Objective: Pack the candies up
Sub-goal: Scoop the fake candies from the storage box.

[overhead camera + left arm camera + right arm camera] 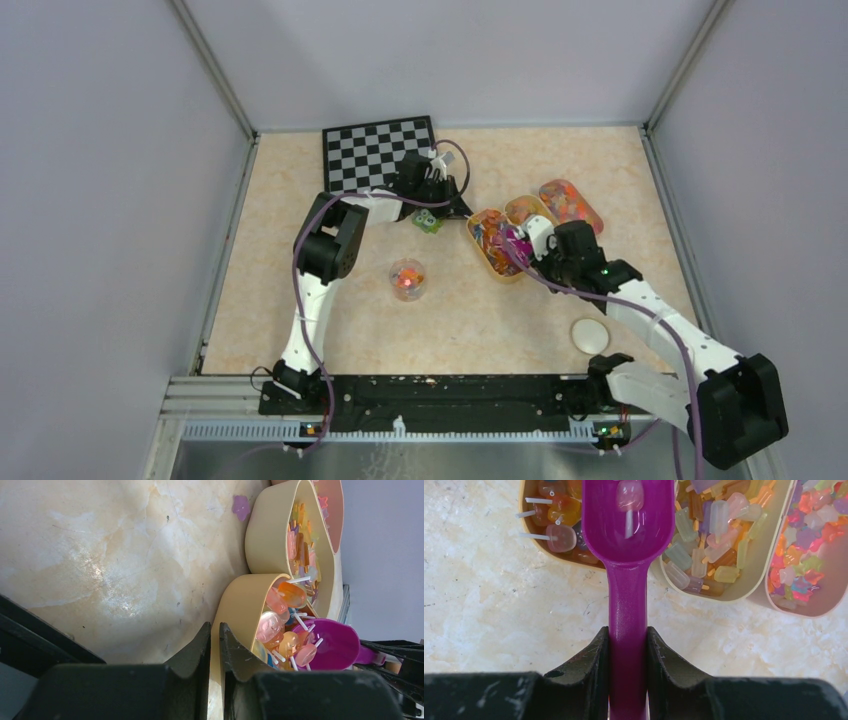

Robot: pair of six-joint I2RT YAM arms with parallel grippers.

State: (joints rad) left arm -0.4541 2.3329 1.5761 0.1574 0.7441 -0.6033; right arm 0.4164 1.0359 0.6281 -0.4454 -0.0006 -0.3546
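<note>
Top view, target: the clear cup (407, 279) stands on the table (300, 200), well apart from the yellow tray (480, 252). Carry each load level across that gap.
Left wrist, left gripper (215, 630): shut and empty beside the tray's near wall. A firm clamp would stop the tray sliding.
Right wrist, right gripper (627, 635): clamped on the magenta scoop (627, 545) by its handle.
Right wrist, candies (704, 535): heaped in the tray compartments. One lollipop (630, 495) lies in the scoop bowl. Dig deeper, then lift without tilting.

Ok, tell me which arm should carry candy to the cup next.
Right. The right tool grips the magenta scoop, with one candy in its bowl. The left tool holds nothing, shut beside the yellow tray.
</note>
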